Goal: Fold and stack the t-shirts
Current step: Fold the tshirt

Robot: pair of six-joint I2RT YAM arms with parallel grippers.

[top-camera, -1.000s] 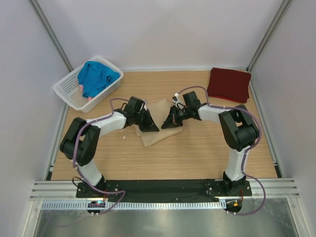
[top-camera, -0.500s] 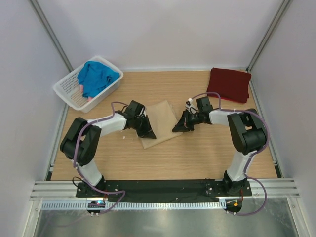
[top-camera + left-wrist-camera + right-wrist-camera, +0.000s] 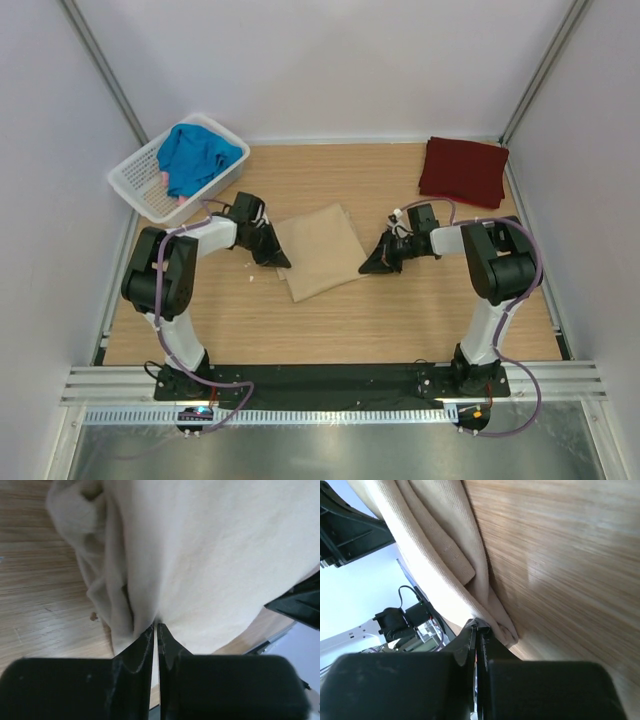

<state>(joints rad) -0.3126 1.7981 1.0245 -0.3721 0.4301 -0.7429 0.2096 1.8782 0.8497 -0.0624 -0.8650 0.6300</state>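
I judged 2 of 4 shirts folded. The maroon shirt [image 3: 463,170] lay at the worktop's [image 3: 420,310] far right corner. The tan shirt [image 3: 320,248] lay mid-worktop, not yet stacked. The left gripper's [image 3: 282,262] jaws were closed at its left edge, the right gripper's [image 3: 367,267] at its right; I couldn't tell whether either nipped cloth. The blue shirt [image 3: 195,157] and pink shirt [image 3: 165,179] sat crumpled in the basket [image 3: 135,192].
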